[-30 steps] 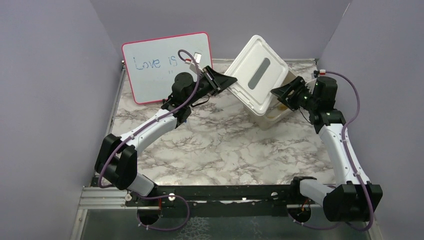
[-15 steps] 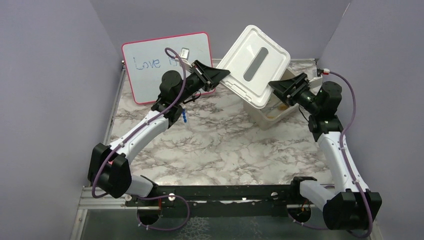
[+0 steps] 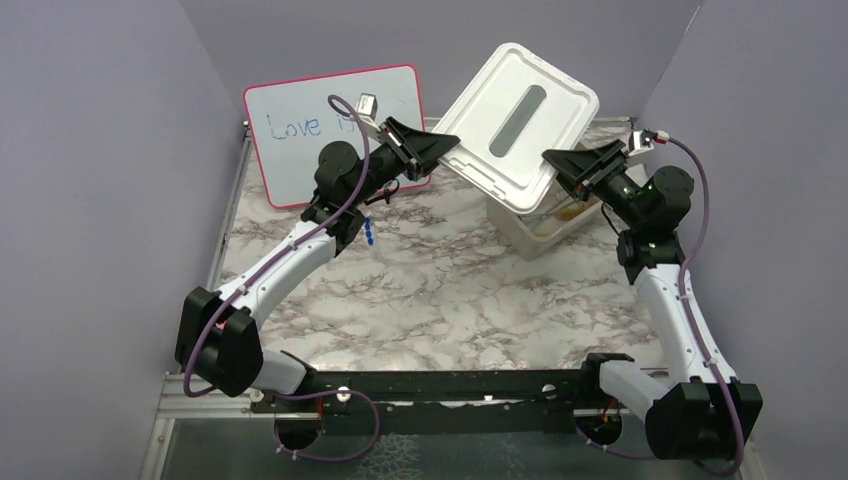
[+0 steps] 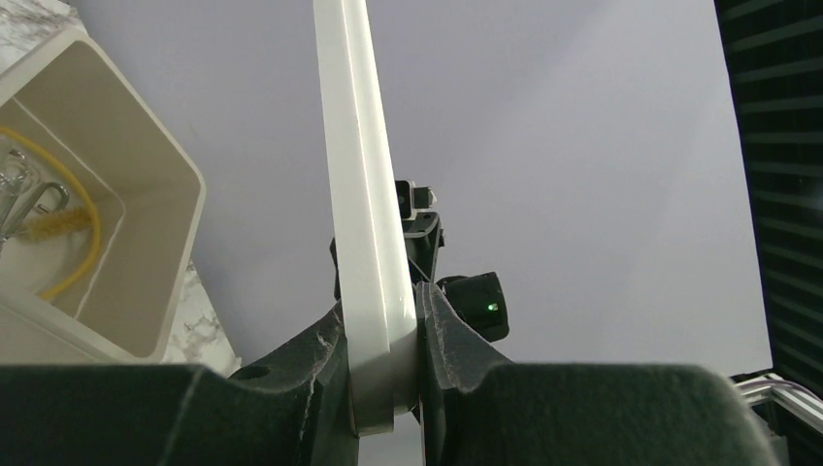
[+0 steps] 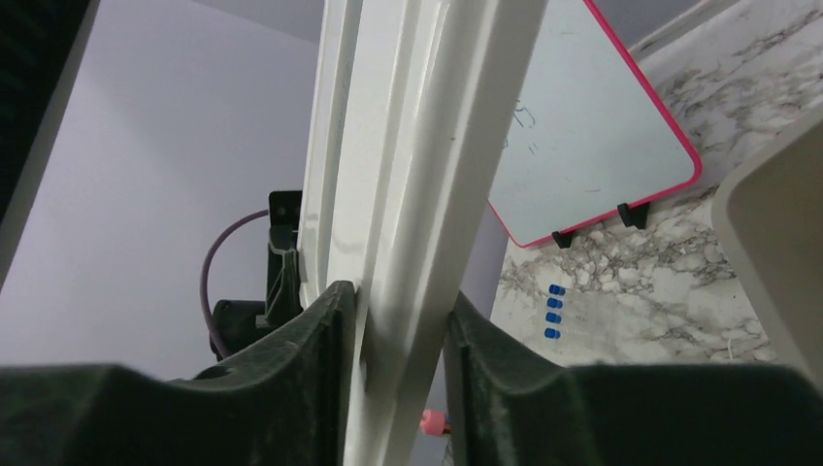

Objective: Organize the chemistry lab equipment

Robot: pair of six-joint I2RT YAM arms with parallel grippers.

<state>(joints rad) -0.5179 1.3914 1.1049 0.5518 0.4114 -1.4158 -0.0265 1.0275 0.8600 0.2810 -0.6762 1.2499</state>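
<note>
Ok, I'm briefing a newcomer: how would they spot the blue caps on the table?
Find the pink-framed whiteboard at the marble table's back left. Just in front of it, beside the left arm, lies a row of four blue caps, the only blue thing on the marble.

The white plastic lid (image 3: pixel 560 130) shows smooth, with a soft sheen along its edge. Beige plastic tub (image 4: pixel 146 252), matt on its inner walls. The left gripper (image 4: pixel 383 340) has grainy, matt black fingers (image 4: pixel 301 364), rough at the pads. Marble-patterned tabletop (image 3: pixel 430 290) looks polished, and the pink-framed whiteboard (image 3: pixel 300 160) has a glossy face.
</note>
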